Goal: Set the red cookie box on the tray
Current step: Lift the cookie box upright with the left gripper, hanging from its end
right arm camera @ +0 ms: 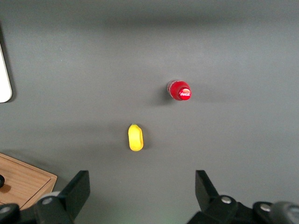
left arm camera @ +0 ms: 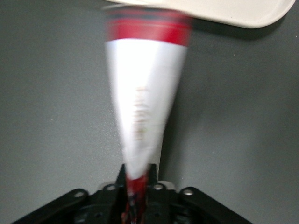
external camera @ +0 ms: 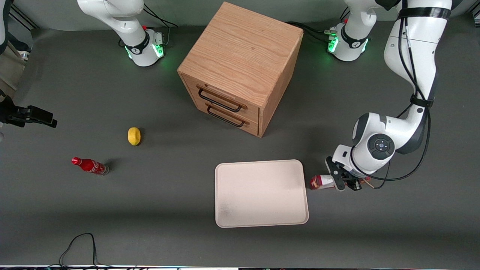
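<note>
Box (left arm camera: 147,98) pinched in your gripper (external camera: 347,182), just beside tray (external camera: 261,195); carry over, lower flat, release.

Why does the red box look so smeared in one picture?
In the left wrist view the red cookie box, held in the gripper, is motion-blurred; in the front view it is sharper, beside the tray, with green glow at the arm bases.
</note>
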`<state>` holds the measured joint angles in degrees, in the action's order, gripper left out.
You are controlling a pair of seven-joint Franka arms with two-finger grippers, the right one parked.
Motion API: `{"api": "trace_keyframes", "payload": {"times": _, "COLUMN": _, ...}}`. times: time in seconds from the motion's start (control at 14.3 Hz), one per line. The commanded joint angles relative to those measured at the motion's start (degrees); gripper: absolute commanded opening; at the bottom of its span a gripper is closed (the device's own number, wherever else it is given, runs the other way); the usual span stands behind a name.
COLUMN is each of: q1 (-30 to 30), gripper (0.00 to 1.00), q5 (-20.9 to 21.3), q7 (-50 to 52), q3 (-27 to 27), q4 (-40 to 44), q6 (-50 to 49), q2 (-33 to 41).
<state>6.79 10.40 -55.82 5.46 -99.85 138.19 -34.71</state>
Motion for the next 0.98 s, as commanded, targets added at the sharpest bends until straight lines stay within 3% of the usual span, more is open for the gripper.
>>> {"api": "trace_keyframes", "payload": {"times": 0.0, "q1": 0.07, "gripper": 0.00, "q5": 0.76, "q7": -0.70, "q3": -0.02, "q4": 1.06, "q6": 0.59, "q2": -0.54}}
{"api": "trace_keyframes", "payload": {"times": 0.42, "q1": -0.46, "gripper": 0.00, "q5": 0.50, "q7": -1.74, "q3": 0.16, "q4": 3.16, "q6": -3.87, "q2": 2.35}}
{"api": "trace_keyframes", "payload": {"times": 0.63, "q1": -0.55, "gripper": 0.00, "q5": -0.29, "q7": -2.80, "q3": 0.69, "q4": 13.76, "q6": -21.23, "q2": 4.03}}
{"api": "trace_keyframes", "payload": {"times": 0.91, "q1": -0.46, "gripper": 0.00, "q5": -4.94, "q7": -4.47, "q3": 0.69, "q4": 32.66, "q6": -45.06, "q2": 4.30}}
